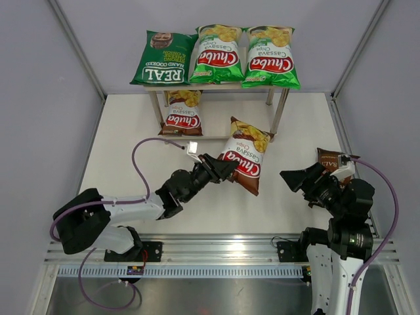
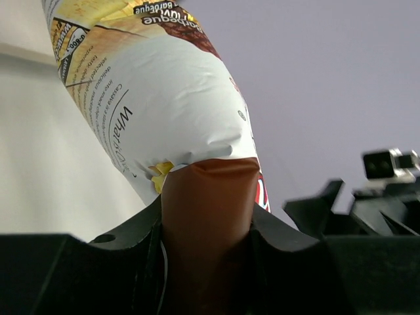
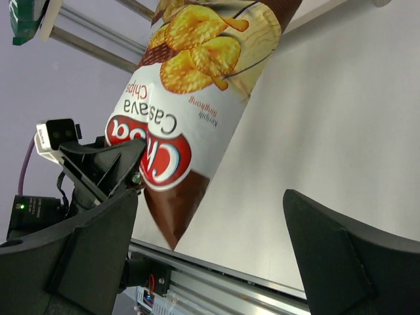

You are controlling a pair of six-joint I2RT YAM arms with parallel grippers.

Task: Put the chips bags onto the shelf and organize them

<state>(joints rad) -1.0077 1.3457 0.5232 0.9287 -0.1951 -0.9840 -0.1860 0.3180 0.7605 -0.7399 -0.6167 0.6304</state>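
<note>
Six glossy chip bags in all. Three lie on the top board of the two-tier wooden shelf with metal legs (image 1: 280, 108): one dark green "REAL" bag (image 1: 163, 59) and two bright green "Chuba" bags (image 1: 216, 54) (image 1: 270, 57). One brown-red "Chuba" bag (image 1: 183, 113) sits at the left of the lower tier. The left gripper (image 1: 223, 167) clamps the bottom corner of the second brown-red bag (image 1: 245, 154), in front of the shelf's right side. The right gripper (image 1: 298, 178) gapes wide, empty, partly hiding the dark brown bag (image 1: 331, 161) on the white table (image 1: 131, 131).

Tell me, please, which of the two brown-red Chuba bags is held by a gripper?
The brown-red Chuba bag in front of the shelf, pinched by the left gripper; the other lies on its lower board.
</note>
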